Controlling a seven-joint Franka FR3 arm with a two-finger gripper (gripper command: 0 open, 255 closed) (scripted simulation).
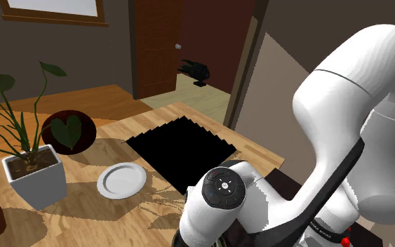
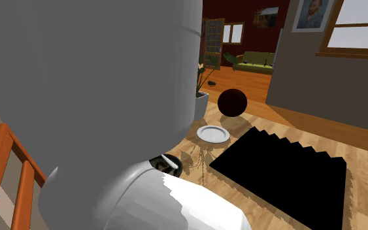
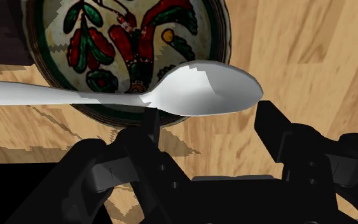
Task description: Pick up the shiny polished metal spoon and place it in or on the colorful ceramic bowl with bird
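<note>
Black gripper (image 3: 206, 113) pinches the pale grey spoon (image 3: 196, 89) by its head, end to end, fingers (image 3: 148, 130) spread to match. The bird-painted bowl (image 3: 126, 44) lies beyond, at eleven o'clock from the gripper. Likely risk: the rounded head slips free and drops outside the rim.

Count: 1 spoon (image 3: 171, 92), 1 bird-pattern bowl (image 3: 126, 44), 1 white plate (image 1: 121, 179), 1 potted plant (image 1: 34, 175), 1 dark brown round object (image 1: 67, 130), 1 robot arm (image 1: 357, 140).
</note>
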